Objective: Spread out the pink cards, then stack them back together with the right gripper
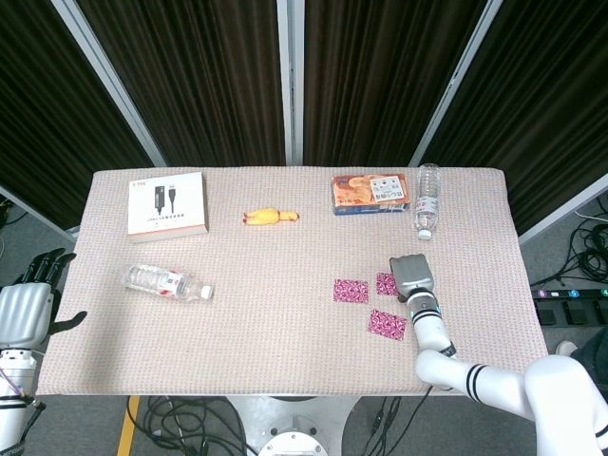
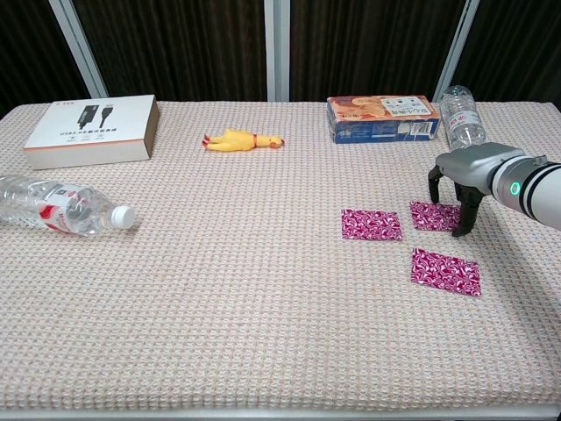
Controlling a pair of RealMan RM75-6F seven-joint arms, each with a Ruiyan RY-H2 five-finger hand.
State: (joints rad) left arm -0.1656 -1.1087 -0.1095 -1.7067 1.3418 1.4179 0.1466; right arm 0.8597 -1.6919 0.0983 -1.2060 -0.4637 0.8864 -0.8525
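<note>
Three pink patterned cards lie apart on the woven table mat: one to the left, one to the right, one nearer the front. My right hand stands over the right card with its fingers pointing down and apart, their tips at the card's edges; whether they touch it I cannot tell. Nothing is held in it. My left hand hangs off the table's left edge, fingers spread and empty.
A white box sits at the back left, a yellow rubber chicken at the back middle, a snack box and a clear bottle at the back right. Another clear bottle lies on its side at the left.
</note>
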